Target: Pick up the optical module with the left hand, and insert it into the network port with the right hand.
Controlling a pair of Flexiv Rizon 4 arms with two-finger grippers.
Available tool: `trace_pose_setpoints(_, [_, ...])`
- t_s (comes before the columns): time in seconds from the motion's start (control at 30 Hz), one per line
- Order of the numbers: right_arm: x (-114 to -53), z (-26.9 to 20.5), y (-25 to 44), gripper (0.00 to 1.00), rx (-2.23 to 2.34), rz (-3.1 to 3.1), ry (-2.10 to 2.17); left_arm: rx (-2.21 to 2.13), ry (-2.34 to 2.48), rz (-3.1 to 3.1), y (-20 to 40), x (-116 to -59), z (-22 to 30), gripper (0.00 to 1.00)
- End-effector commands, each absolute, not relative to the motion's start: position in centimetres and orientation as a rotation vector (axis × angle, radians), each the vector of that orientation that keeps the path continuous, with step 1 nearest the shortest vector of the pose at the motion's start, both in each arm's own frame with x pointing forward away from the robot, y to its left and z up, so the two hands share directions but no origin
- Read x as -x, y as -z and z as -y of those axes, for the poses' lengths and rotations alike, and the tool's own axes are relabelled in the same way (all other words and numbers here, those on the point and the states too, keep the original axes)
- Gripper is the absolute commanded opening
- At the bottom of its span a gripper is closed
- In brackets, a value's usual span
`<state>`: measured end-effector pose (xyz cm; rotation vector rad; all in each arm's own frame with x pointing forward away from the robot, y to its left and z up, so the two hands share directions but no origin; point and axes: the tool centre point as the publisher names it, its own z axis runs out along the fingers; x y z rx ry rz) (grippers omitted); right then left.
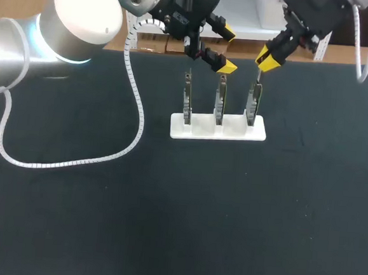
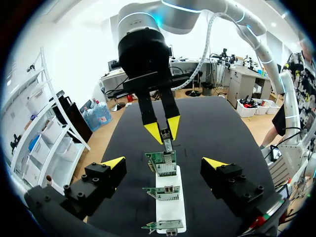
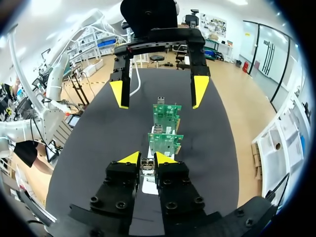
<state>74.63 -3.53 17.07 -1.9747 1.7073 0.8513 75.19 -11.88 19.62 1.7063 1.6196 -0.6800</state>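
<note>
The right end effector (image 1: pixel 265 60) pinches the upright module (image 2: pixel 168 140), seemingly straight above the rightmost board (image 1: pixel 253 108) (left end effector (image 1: pixel 226 50) gapes wide).

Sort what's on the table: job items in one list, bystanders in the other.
Job: optical module, held in the jaws of the right gripper; the circuit board beneath it; white holder; left gripper, open.
Bystanders: middle board; leftmost board; white spiral hose above the black table.

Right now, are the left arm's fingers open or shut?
Open: the left fingers stand wide apart, gripping nothing, green boards ahead of them.
</note>
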Motion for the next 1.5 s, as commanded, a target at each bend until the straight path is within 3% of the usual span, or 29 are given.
trace_pose_setpoints(0.03, [-74.65, 3.56, -16.75, 0.0, 1.969, -1.705, -0.861, -1.712, 0.678, -1.628, -19.78, -75.34, 11.97, 1.0])
trace_pose_setpoints(1.5, [-74.44, 3.81, -17.07, 0.0, 1.979, -1.686, -0.835, -1.712, 0.678, -1.628, -19.78, -75.34, 11.97, 1.0])
